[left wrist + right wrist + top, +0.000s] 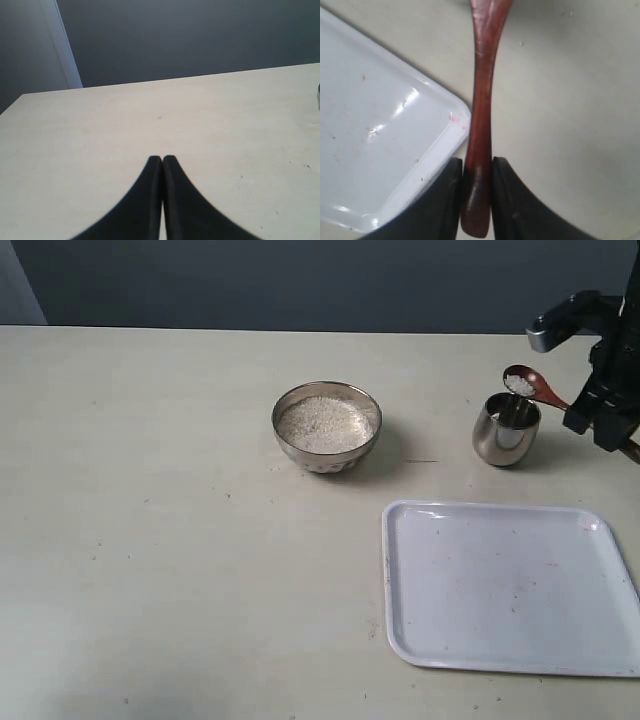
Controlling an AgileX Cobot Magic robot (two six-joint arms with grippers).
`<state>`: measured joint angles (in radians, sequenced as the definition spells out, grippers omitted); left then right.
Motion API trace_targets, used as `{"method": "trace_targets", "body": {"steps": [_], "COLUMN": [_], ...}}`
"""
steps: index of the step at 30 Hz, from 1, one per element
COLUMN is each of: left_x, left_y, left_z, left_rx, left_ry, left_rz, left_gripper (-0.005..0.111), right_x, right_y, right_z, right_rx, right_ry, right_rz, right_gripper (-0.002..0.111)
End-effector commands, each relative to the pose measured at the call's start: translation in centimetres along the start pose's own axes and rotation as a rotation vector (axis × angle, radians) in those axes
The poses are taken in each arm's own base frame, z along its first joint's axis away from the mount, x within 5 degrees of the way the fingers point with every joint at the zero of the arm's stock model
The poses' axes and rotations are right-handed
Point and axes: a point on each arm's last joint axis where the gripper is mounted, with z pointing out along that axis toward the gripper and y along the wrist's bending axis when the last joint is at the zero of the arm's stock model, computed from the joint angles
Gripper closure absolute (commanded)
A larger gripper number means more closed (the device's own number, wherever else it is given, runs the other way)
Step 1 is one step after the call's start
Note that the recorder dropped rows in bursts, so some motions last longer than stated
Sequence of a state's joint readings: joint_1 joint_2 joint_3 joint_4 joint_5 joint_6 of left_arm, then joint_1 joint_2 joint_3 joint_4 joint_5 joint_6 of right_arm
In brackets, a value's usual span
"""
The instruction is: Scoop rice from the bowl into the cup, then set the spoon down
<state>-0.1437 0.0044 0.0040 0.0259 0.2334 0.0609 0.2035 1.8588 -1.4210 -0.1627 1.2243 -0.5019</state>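
The steel bowl [327, 426] stands mid-table, filled with white rice [323, 423]. To its right stands the small steel cup [506, 428]. The reddish-brown wooden spoon [533, 385] hangs just above the cup's rim, its head carrying a small heap of rice. My right gripper [592, 412] is at the far right edge, shut on the spoon's slim handle [481, 120]; in the right wrist view my right gripper [476, 167] pinches the handle near its end. My left gripper [162, 159] is shut on nothing above bare table; it does not show in the exterior view.
A white rectangular tray [505, 585] lies at the front right, in front of the cup; its corner [395, 130] shows beside the spoon handle in the right wrist view. A dark wall runs behind the table's far edge.
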Motion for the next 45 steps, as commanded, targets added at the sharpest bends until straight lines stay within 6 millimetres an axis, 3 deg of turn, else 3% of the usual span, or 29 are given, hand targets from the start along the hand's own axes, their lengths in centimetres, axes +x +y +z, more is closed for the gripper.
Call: {"method": "trace_targets", "body": {"steps": [1,45], "left_x": [-0.17,-0.17], "left_y": [-0.03,-0.03], "left_z": [-0.07,-0.07], "left_rx": [0.008,0.008], "left_ry": [-0.011,-0.011], "left_rz": [-0.007,-0.007], "left_gripper": [0.106,0.106], "right_x": [0.24,0.39], "right_y": [-0.31,-0.63], "right_z": [0.13,0.13], "right_rx": [0.017,0.059], "right_ry": [0.011,0.032], "right_rz": [0.007,0.077], "right_gripper": [0.109,0.109]}}
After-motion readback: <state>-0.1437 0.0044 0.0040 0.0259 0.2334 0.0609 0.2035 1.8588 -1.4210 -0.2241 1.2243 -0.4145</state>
